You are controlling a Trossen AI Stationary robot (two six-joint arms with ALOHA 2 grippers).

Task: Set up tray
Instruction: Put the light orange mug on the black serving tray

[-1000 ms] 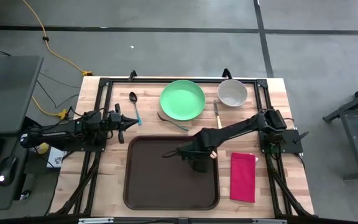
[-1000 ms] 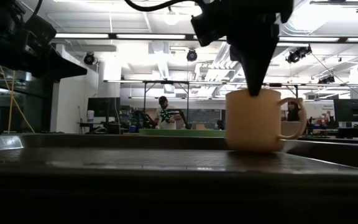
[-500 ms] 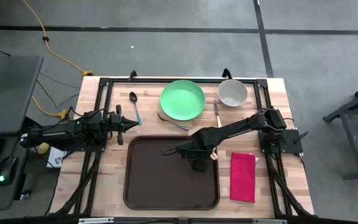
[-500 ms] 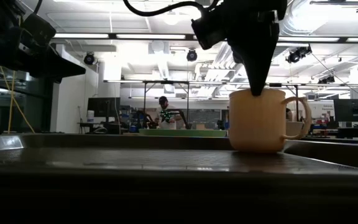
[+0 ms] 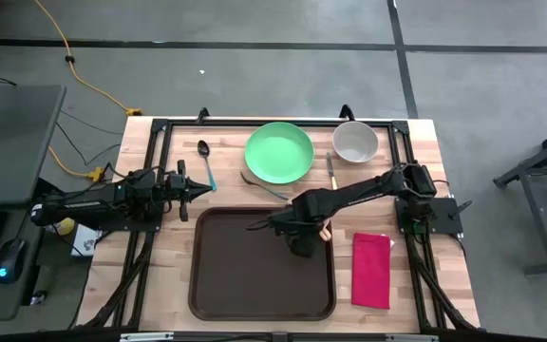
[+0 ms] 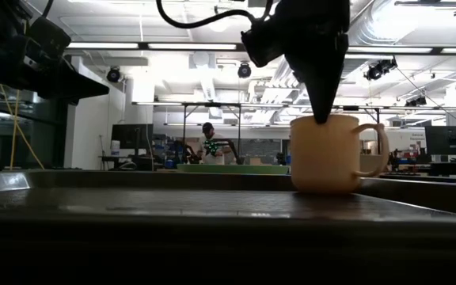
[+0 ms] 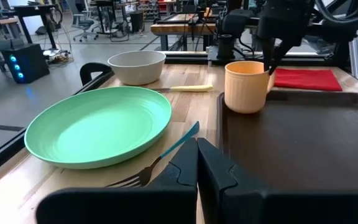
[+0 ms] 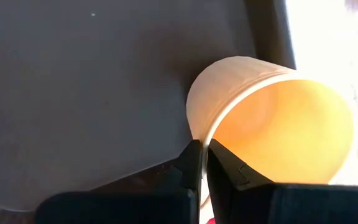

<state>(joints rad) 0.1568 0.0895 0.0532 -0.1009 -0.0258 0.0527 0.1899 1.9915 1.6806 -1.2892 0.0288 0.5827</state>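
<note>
The dark brown tray point(image 5: 254, 275) lies at the table's near middle. A tan mug point(image 6: 331, 154) stands upright on the tray's far right part and also shows in the left wrist view point(image 7: 247, 86). My right gripper point(image 5: 302, 242) comes down on the mug from above and is shut on its rim, hiding most of it in the high view. My left gripper point(image 5: 198, 188) is shut and empty, level above the table, left of the tray's far left corner. My right gripper pinches the mug's rim point(image 8: 205, 138) on the side away from the handle point(image 6: 378, 150), one finger point(image 8: 229, 165) inside the mug and one point(image 8: 190, 163) outside. The fingers point down from above. The mug is upright, its base at the tray's floor.
A green plate point(image 5: 278, 150), a white bowl point(image 5: 355, 141), a dark spoon with a teal handle point(image 5: 204, 160), a teal fork point(image 5: 266, 188) and a knife point(image 5: 330, 175) lie beyond the tray. A red napkin point(image 5: 371, 270) lies right of the tray.
My right gripper has shifted a little toward the table's far edge with the mug, which stays upright on the tray.
</note>
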